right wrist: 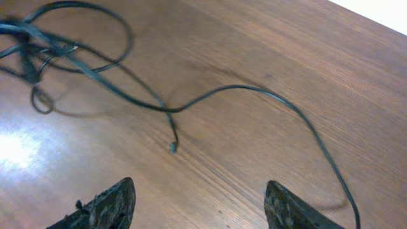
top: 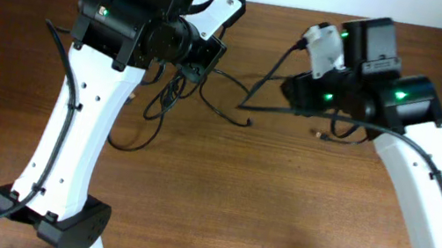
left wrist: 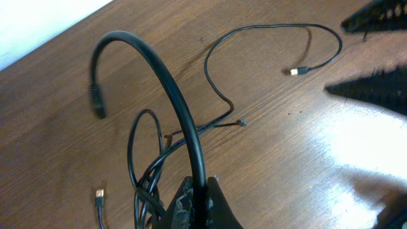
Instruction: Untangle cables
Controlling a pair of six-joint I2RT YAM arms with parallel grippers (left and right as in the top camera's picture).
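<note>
1. Head count first: two arms on one brown surface (top: 219,195), the left arm (top: 77,137) and the right arm (top: 424,192).
2. The cables (top: 209,87) sit near the middle of the surface. At least three thin black cords show, but the exact number is lost in the knot (right wrist: 32,51).
3. Two gold tips are in play: one gold-tipped plug (left wrist: 296,71) ends a wide loop, and a second gold plug (left wrist: 98,196) lies beside the tangle.
4. Left gripper (left wrist: 197,191): jaws pinched fully together on a black cord (left wrist: 159,70), which arches up out of the grip to a dark plug end (left wrist: 95,102). Other loops crowd right against the jaws.
5. Right gripper (right wrist: 198,187): jaws partly open, holding nothing and touching nothing, over bare wood.
6. Ahead of those open jaws a single strand (right wrist: 286,108) sweeps across the surface, and a loose end (right wrist: 173,146) lies between it and the jaws.
7. From overhead, the left arm's wrist covers much of the knot.
</note>
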